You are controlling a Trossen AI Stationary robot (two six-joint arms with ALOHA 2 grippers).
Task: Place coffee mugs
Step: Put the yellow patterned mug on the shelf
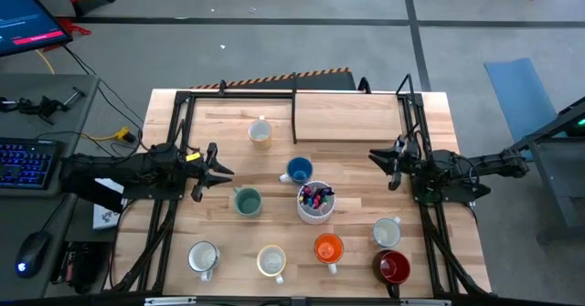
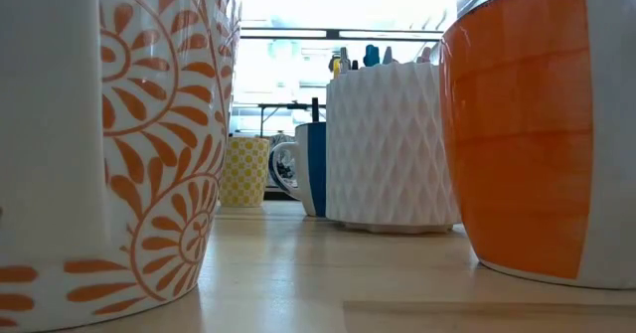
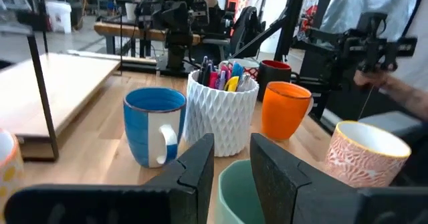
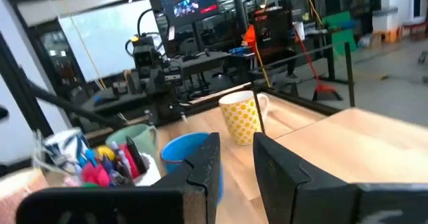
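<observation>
You were working in a robotics lab or workshop, not a home. The wooden table [image 1: 366, 216] stood on a bare grey concrete floor [image 1: 302, 50] marked with yellow-and-black hazard tape [image 1: 292, 75], and a black metal frame [image 1: 183, 114] ran around the tabletop. At the table's left side sat an operator's station: a lit keyboard [image 1: 23, 163], a mouse [image 1: 30, 251] and a glowing monitor [image 1: 27, 23]. The right wrist view showed the same monitor among cables and equipment, and the left wrist view showed workbenches [image 3: 127, 31] and machinery beyond the table.
</observation>
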